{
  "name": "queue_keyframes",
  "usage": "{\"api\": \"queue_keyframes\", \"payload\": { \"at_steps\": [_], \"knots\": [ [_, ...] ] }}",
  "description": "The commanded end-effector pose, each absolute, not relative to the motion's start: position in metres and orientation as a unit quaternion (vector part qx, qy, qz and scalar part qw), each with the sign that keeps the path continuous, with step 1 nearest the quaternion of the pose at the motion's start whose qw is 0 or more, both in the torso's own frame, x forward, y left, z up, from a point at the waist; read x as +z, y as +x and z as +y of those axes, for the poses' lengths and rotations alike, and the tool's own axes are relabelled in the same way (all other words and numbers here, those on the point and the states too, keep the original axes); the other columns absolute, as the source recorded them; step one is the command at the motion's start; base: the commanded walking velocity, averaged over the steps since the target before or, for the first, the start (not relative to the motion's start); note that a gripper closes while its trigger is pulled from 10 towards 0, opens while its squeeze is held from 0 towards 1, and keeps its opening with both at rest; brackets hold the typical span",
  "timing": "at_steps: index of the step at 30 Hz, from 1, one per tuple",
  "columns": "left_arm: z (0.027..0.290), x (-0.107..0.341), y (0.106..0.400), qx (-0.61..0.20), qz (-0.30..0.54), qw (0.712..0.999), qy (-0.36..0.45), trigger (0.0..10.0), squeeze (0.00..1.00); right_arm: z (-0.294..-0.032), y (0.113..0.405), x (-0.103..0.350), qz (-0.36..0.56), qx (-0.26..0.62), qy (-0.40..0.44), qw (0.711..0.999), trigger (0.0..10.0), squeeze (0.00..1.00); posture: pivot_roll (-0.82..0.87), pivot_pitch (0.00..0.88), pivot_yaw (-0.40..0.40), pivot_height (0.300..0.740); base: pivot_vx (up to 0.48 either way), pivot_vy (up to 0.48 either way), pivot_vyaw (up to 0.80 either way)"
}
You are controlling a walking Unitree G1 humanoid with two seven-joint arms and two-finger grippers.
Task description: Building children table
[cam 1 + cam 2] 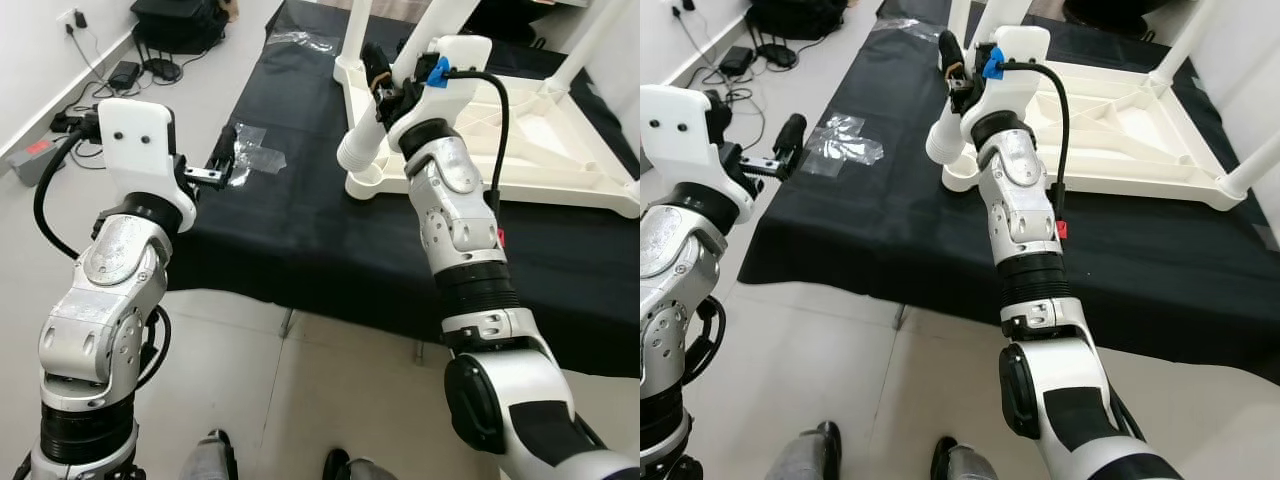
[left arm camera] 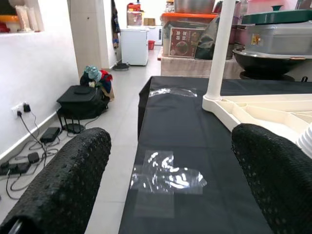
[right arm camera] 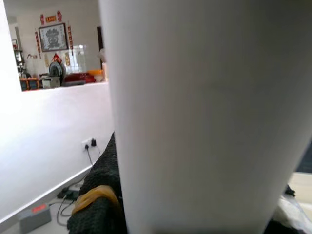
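Note:
A white children's table (image 1: pixel 560 150) lies upside down on a black cloth (image 1: pixel 300 230). Two of its legs stand up at the far corners. My right gripper (image 1: pixel 385 85) is shut on a loose white table leg (image 1: pixel 372 130), which it holds tilted. The leg's ribbed lower end hangs just above the near left corner socket (image 1: pixel 365 185). In the right wrist view the leg (image 3: pixel 204 117) sits close against a black finger (image 3: pixel 97 209). My left gripper (image 1: pixel 225 155) hovers open over the cloth's left edge, its fingers (image 2: pixel 63 185) wide apart with nothing between them.
A crumpled clear plastic sheet (image 1: pixel 255 155) lies on the cloth in front of the left gripper, and another (image 1: pixel 300 40) at the far end. Cables, a power strip (image 1: pixel 35 155) and a black bag (image 1: pixel 180 20) lie on the floor at left. Two shoes (image 1: pixel 215 455) show at the bottom edge.

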State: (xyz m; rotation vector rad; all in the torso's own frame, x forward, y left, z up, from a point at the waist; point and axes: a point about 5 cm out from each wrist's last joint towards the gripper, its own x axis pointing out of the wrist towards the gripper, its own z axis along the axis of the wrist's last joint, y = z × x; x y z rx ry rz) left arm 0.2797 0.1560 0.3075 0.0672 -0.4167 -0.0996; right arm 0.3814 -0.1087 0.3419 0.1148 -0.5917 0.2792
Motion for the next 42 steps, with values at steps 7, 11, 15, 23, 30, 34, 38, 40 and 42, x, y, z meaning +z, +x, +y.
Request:
{"api": "queue_keyframes", "payload": {
  "at_steps": [7, 11, 15, 23, 30, 34, 38, 40, 42],
  "knots": [
    [0.148, 0.312, 0.276, -0.064, -0.218, 0.973, 0.041, 10.0, 0.0, -0.112, 0.379, 0.347, -0.3, 0.133, 0.057, 0.943, 10.0, 0.0, 0.05, 0.209, -0.128, 0.74, 0.44, 0.0, 0.0],
    [0.148, 0.312, 0.277, -0.063, -0.217, 0.973, 0.037, 10.0, 0.0, -0.113, 0.379, 0.35, -0.304, 0.131, 0.062, 0.941, 10.0, 0.0, 0.05, 0.21, -0.127, 0.74, 0.48, 0.0, 0.0],
    [0.151, 0.314, 0.277, -0.051, -0.219, 0.974, 0.038, 10.0, 0.0, -0.118, 0.379, 0.359, -0.316, 0.136, 0.062, 0.937, 10.0, 0.0, 0.05, 0.208, -0.127, 0.74, 0.423, 0.0, 0.0],
    [0.15, 0.31, 0.277, -0.06, -0.208, 0.976, 0.034, 10.0, 0.0, -0.138, 0.378, 0.374, -0.335, 0.189, 0.067, 0.921, 10.0, 0.0, 0.06, 0.21, -0.128, 0.74, 0.045, 0.0, 0.0],
    [0.141, 0.303, 0.275, -0.092, -0.189, 0.978, 0.021, 10.0, 0.0, -0.15, 0.382, 0.373, -0.275, 0.287, 0.049, 0.916, 10.0, 0.0, 0.06, 0.217, -0.128, 0.74, 0.0, 0.0, 0.0],
    [0.132, 0.293, 0.27, -0.129, -0.168, 0.977, 0.017, 10.0, 0.0, -0.154, 0.385, 0.364, -0.211, 0.353, 0.016, 0.911, 10.0, 0.0, 0.06, 0.22, -0.132, 0.74, 0.0, 0.0, 0.0],
    [0.106, 0.285, 0.25, -0.241, -0.157, 0.958, -0.015, 10.0, 0.0, -0.153, 0.373, 0.358, -0.193, 0.49, -0.026, 0.85, 10.0, 0.0, 0.04, 0.232, -0.132, 0.74, 0.0, 0.0, 0.0],
    [0.102, 0.285, 0.247, -0.257, -0.158, 0.953, -0.024, 10.0, 0.0, -0.153, 0.372, 0.357, -0.184, 0.509, -0.022, 0.841, 10.0, 0.0, 0.04, 0.232, -0.132, 0.74, 0.0, 0.0, 0.0],
    [0.096, 0.284, 0.243, -0.275, -0.155, 0.948, -0.032, 10.0, 0.0, -0.154, 0.371, 0.359, -0.18, 0.531, -0.021, 0.828, 10.0, 0.0, 0.04, 0.238, -0.134, 0.74, 0.0, 0.0, 0.0]
  ]
}}
